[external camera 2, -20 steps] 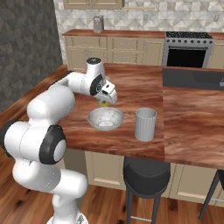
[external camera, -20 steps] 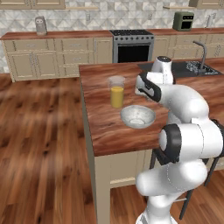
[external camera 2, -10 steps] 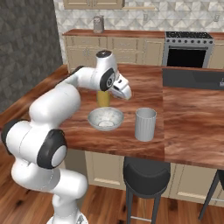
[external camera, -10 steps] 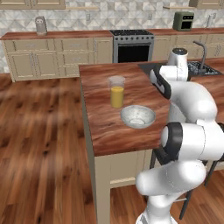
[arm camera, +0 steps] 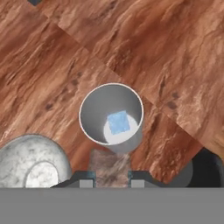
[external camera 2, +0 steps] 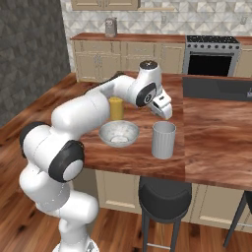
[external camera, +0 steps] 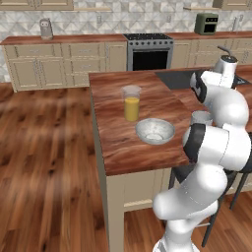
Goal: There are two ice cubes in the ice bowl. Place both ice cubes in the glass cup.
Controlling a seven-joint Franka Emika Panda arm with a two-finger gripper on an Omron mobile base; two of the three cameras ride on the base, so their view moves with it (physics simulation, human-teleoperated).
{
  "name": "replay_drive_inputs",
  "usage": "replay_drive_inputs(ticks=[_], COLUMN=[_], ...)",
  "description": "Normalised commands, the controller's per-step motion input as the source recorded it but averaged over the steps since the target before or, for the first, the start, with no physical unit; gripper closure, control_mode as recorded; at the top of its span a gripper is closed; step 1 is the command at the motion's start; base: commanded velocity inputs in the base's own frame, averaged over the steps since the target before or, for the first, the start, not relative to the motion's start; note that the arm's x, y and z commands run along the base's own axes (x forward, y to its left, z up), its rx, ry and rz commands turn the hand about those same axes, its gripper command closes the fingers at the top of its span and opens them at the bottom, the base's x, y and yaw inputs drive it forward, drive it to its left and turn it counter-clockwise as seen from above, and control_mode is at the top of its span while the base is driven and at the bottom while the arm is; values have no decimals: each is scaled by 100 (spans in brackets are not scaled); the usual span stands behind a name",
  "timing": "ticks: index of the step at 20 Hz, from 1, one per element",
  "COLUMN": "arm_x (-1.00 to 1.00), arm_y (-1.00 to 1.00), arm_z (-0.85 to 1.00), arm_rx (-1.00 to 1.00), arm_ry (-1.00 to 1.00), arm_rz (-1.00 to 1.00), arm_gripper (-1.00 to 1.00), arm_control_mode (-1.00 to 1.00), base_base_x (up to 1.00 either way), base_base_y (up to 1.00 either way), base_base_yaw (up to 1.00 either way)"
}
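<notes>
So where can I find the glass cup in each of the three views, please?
Left base view: the glass cup is right of centre, partly hidden behind the white arm.
Right base view: centre-right, near the counter's front edge.
Hand view: centre, seen from above, one ice cube inside.
Shared landmark: the ice bowl beside it.

Kitchen, stove (external camera: 150,49), cabinets (external camera: 59,69), wooden island counter (external camera: 113,142)

ice bowl (arm camera: 30,162) cut off, tool (arm camera: 108,180) tips visible
</notes>
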Motion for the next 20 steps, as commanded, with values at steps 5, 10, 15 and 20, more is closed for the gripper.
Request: replay_drive_inputs(ticks=[5, 10, 15, 20], arm_x=[4, 7, 0, 5], arm_y=[-11, 0, 0, 6], arm_z=[0, -22, -46, -40], arm_rx=[16, 1, -2, -9], arm_ry=[0, 1, 1, 0], arm_rz=[-2, 0, 0, 0], arm_gripper=[100, 100, 100, 100], arm_control_mode=[-100, -100, -100, -100], base_base_x=[0, 0, 0, 0], base_base_y=[0, 0, 0, 0], base_base_yaw=[0, 0, 0, 0])
